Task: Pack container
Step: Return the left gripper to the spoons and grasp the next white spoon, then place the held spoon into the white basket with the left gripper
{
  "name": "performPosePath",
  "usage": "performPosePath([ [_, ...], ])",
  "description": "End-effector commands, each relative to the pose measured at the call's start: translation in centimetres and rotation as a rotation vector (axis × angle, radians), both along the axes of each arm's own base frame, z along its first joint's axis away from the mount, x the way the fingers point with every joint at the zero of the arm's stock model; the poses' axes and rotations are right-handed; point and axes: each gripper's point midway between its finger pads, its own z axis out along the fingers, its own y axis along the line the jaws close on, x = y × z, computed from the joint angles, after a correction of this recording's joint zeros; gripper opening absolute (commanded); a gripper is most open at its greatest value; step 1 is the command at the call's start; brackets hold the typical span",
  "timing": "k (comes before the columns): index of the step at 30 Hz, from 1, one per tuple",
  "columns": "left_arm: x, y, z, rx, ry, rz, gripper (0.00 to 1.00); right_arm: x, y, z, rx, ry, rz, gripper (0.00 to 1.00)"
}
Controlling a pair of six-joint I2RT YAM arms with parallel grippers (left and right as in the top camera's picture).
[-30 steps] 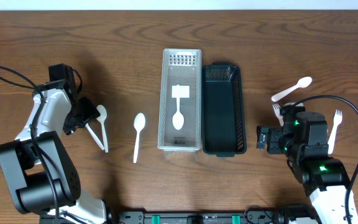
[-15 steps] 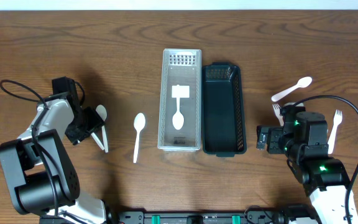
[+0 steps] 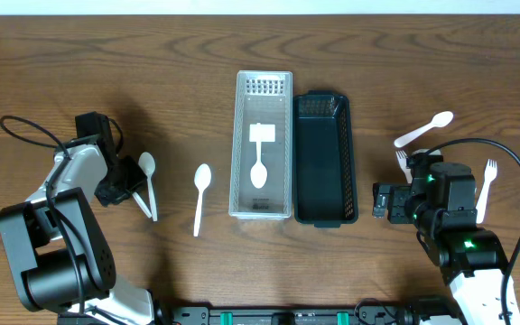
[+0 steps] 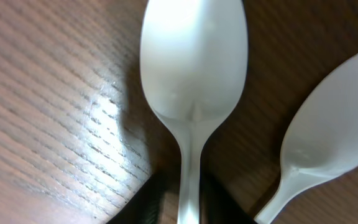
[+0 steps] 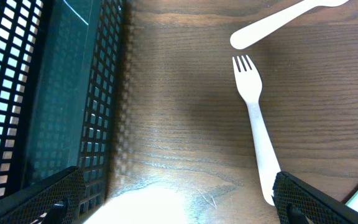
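A clear plastic container [image 3: 262, 95] stands at the table's middle with one white spoon [image 3: 258, 171] lying in it. A black mesh basket [image 3: 323, 162] sits against its right side. At the left, my left gripper [image 3: 126, 187] is down over a white spoon [image 3: 147, 163]. In the left wrist view that spoon [image 4: 193, 74] fills the frame, its handle between the dark fingers [image 4: 145, 205] of the left gripper [image 4: 188, 208]. A second spoon [image 4: 334, 130] lies just right of it. My right gripper [image 3: 388, 200] hovers open beside the basket, holding nothing.
Another white spoon [image 3: 201, 185] lies between the left arm and the container. At the right lie a spoon [image 3: 427, 129] and two forks [image 3: 403, 162] [image 3: 486, 185]. The right wrist view shows a fork [image 5: 253, 112] and the basket wall [image 5: 55, 93].
The left gripper came down a little over the spoon and its fingers closed in towards the handle. The right arm has not moved.
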Motion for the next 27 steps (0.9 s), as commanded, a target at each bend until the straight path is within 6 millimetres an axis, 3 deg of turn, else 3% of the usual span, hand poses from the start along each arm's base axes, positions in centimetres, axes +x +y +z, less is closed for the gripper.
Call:
performPosePath([
  [1, -1.0, 0.3, -1.1, 0.011, 0.045, 0.009, 0.12, 0.4, -0.1, 0.8, 0.019, -0.017, -0.021, 0.99],
  [11, -0.8, 0.4, -0.9, 0.012, 0.04, 0.009, 0.06, 0.4, -0.1, 0.8, 0.018, -0.017, -0.021, 0.99],
  [15, -0.1, 0.5, 0.8, 0.021, 0.008, 0.007, 0.06, 0.5, -0.1, 0.8, 0.019, -0.02, -0.021, 0.99],
  [17, 0.6, 0.5, 2.7, 0.029, -0.02, -0.001, 0.06, 0.5, -0.1, 0.9, 0.018, -0.021, -0.021, 0.99],
  [21, 2.2, -1.1, 8.9, 0.062, -0.124, -0.103, 0.05, 0.6, -0.1, 1.0, 0.019, -0.03, -0.021, 0.99],
  [25, 2.9, -5.2, 15.6, 0.095, -0.242, -0.256, 0.06, 0.8, -0.1, 1.2, 0.02, -0.04, -0.021, 0.99],
  [27, 2.9, -8.4, 18.3, 0.091, -0.303, -0.356, 0.06, 0.8, -0.1, 1.2, 0.02, -0.041, -0.021, 0.99],
])
